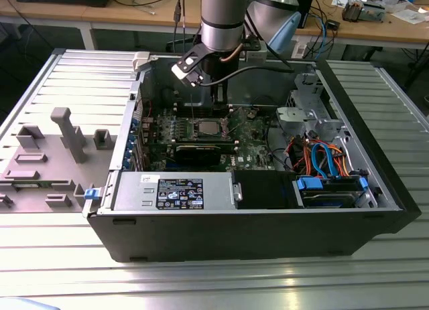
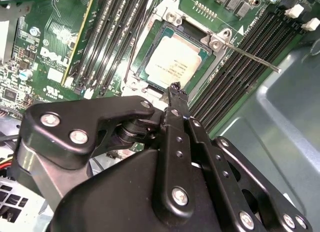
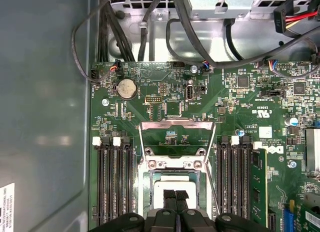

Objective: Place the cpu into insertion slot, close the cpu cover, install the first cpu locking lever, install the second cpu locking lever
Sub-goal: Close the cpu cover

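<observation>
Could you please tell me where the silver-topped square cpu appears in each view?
Exterior view: the silver-topped square cpu lies on the green circuit board, beneath the grey arm.
Second wrist view: cpu just beyond the black gripper, between long black memory slots.
First wrist view: cpu partly hidden behind the gripper.
Shared landmark: the gripper, next to the cpu everywhere.

Coin battery [image 3: 126,87] on green board [image 3: 240,109], near memory slots [image 3: 116,182] (black).

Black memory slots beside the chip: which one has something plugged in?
The one farthest from the silver-topped cpu, in the bank away from the grey case wall: a green memory board stands in it; the others are empty.
</observation>
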`<state>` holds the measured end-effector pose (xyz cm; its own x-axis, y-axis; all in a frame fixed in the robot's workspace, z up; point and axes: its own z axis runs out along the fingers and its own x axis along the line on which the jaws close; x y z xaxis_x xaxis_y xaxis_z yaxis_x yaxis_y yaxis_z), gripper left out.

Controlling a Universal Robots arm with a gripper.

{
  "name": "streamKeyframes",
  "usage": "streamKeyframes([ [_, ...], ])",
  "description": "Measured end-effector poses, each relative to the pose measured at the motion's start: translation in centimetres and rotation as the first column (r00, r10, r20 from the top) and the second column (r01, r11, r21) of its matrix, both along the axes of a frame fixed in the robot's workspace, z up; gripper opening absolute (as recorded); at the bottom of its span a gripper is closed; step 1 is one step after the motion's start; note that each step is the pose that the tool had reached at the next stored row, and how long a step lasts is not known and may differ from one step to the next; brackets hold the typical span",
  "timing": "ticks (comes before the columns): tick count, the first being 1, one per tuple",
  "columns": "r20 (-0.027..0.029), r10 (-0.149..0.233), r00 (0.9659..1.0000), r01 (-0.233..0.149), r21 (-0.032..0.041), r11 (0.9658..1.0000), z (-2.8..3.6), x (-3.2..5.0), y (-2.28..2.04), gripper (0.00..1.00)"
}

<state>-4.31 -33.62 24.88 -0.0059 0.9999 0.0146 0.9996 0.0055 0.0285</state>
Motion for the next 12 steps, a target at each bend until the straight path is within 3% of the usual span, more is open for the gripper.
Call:
streamKeyframes([
  [7, -0.0001, 0.0, 1.0, 0.0, 0.0, 1.0, 1.12, 0.01, 0.0, 0.11],
  [12, -0.0001, 0.0, 1.0, 0.0, 0.0, 1.0, 1.16, 0.03, 0.0, 0.11],
])
